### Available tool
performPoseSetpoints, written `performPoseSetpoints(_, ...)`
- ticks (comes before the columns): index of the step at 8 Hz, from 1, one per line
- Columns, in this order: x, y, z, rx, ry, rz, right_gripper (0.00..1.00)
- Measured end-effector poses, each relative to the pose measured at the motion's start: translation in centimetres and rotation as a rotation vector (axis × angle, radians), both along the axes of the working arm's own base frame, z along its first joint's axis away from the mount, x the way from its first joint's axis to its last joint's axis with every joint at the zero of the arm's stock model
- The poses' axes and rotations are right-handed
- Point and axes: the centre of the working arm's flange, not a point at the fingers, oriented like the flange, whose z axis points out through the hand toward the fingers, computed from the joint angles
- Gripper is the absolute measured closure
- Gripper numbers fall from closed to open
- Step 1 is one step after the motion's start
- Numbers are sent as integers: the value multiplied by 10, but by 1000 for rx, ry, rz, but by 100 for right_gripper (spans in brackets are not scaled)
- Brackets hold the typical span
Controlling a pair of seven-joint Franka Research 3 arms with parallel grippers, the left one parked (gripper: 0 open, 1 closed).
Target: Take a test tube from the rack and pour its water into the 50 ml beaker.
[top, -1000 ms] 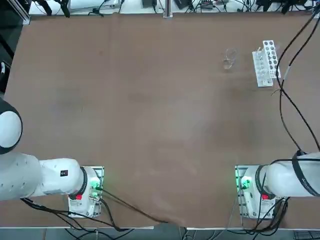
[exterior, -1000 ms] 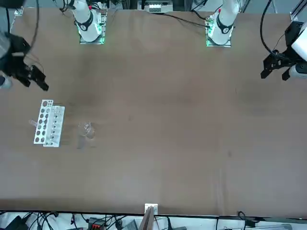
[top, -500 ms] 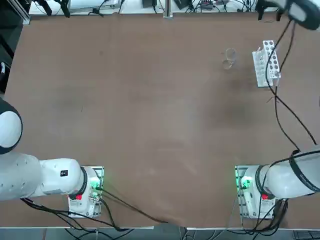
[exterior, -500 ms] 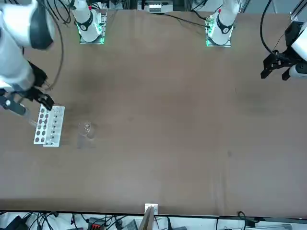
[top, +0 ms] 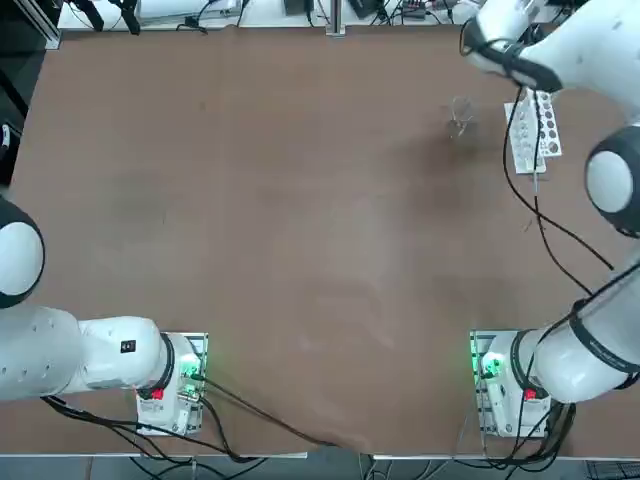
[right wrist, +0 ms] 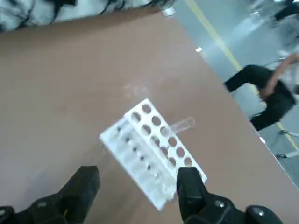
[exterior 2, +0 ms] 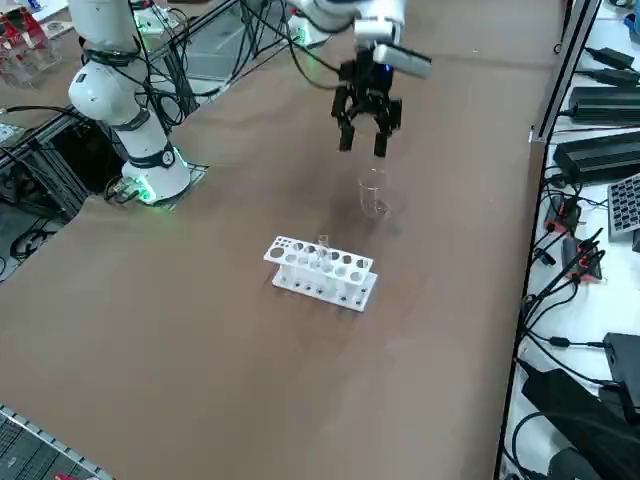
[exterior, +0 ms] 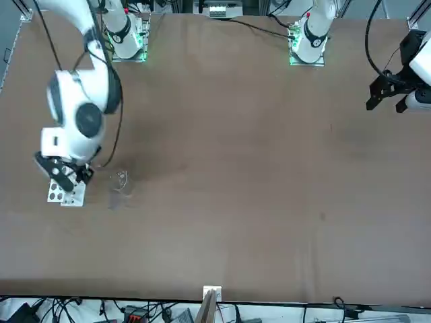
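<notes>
Shows, in the front view, the right arm [exterior: 81,121] reaching down over the table [top: 300,230], with a dark cable [top: 553,250] looped alongside. Shows, in the right side view, the right gripper [exterior 2: 364,140] raised in the air above the table and near the rack [exterior 2: 318,290], with fingers pointing downward. Note the open state of the gripper, with a wide gap between the two fingers [right wrist: 81,189] in the right wrist view and nothing gripped there. Locate the test tube [right wrist: 183,124] in the rack, inserted in a hole of the perforated top plate, away from both ends of the row, with a clear upper end projecting above the white plastic. Compare the right side view for the same upright placement, apart from the gripper. Observe two rows of round holes in the top plate, and a lower plate beneath. Find the 50 ml beaker [exterior 2: 374,195] standing upright on the table, near the rack but not touching it; in the top view, to the left of the rack. Cannot tell the level of the water from these views. Includes, beyond the table edge in the right wrist view, part of a person [right wrist: 266,95], with a bare forearm and dark trousers visible.
</notes>
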Motion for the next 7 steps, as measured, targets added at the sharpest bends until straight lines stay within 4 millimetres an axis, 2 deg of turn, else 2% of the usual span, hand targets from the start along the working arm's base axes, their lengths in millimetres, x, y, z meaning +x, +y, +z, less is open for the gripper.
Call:
performPoseSetpoints(1, 4, -3, -28, -58, -71, -62, 5)
performPoseSetpoints(3, 9, -15, -64, -134, -220, -175, 5)
performPoseSetpoints(7, 12, -44, -104, -287, -523, -337, 7)
